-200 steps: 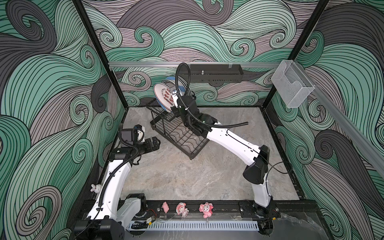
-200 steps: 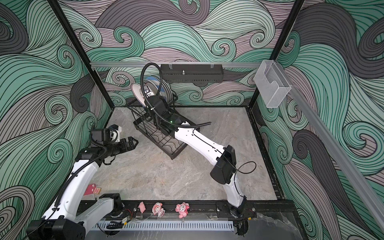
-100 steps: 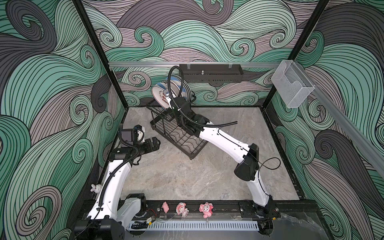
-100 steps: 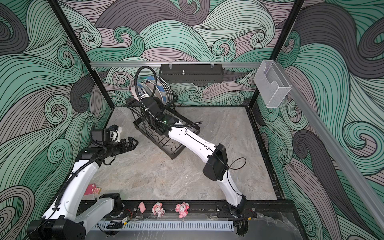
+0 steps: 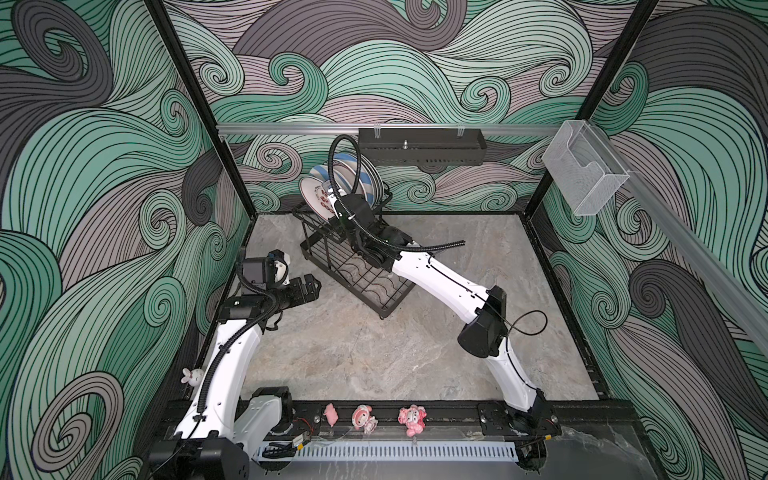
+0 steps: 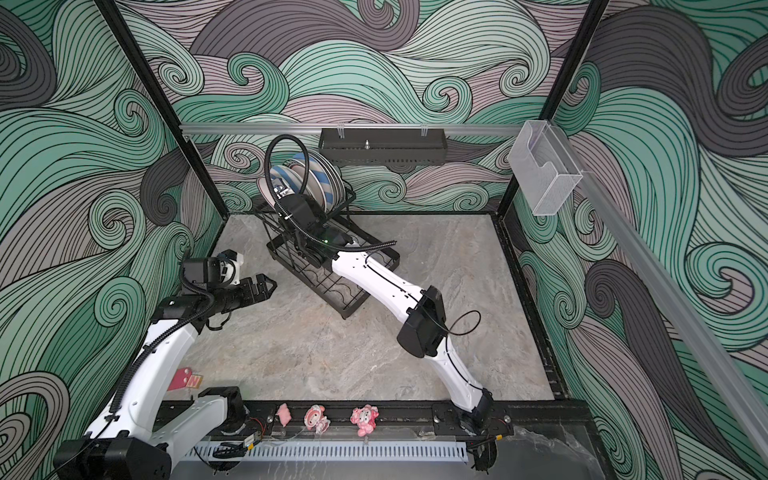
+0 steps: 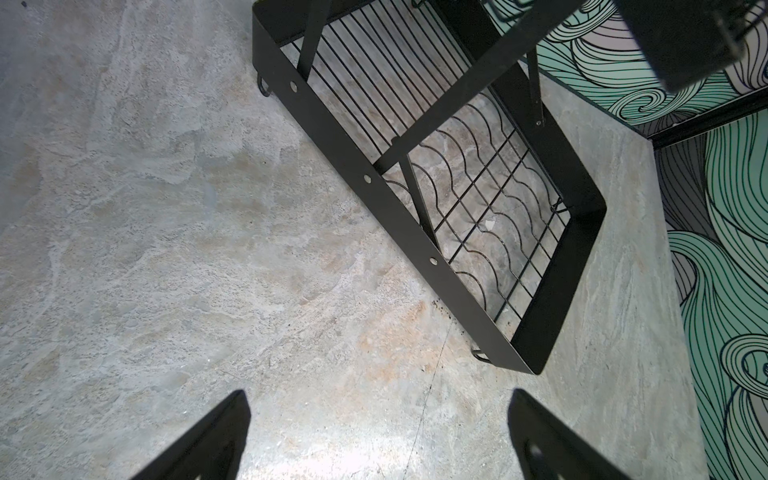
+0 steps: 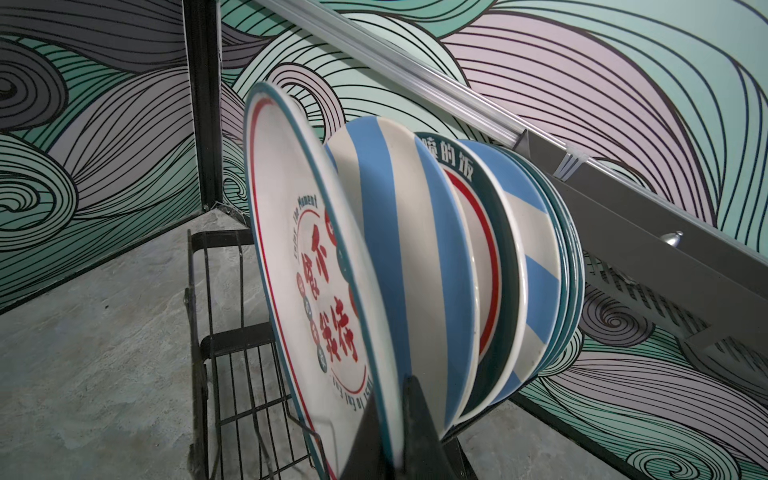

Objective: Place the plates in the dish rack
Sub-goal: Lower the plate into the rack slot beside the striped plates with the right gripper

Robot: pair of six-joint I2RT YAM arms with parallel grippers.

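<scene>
Marble-look table top [image 5: 353, 357]. Left of frame in both top views: left gripper [image 5: 311, 286] hovers over the table, fingers [image 7: 216, 440] apart, nothing between them, near the rack's left side but clear of it. The left wrist view has bare stone under it and the tray corner ahead. Centre, toward the back wall: dish rack [image 5: 374, 286], black wire, sits skewed on the table, and the table shows through the wavy-wire lower tray [image 7: 490, 199]. Plates [image 5: 353, 183] stand on edge, face to face, in the raised upper basket at the rack's far end. Right gripper [image 8: 392, 409] reaches in from the right and its fingers are clamped on the lower rim of the front plate. That is the red-character plate [image 8: 299, 257], white with a thin teal and red rim, tilted away from the stack at its top. Can't tell whether its bottom edge sits in a slot. Behind it: a blue-white striped plate [image 8: 395, 232], a teal-rimmed plate [image 8: 500, 266], another striped one, then more rims packed tight. Further right: black perforated shelf [image 5: 419, 145] on the back rail, clear plastic box [image 5: 582, 174] on the right wall rail.
</scene>
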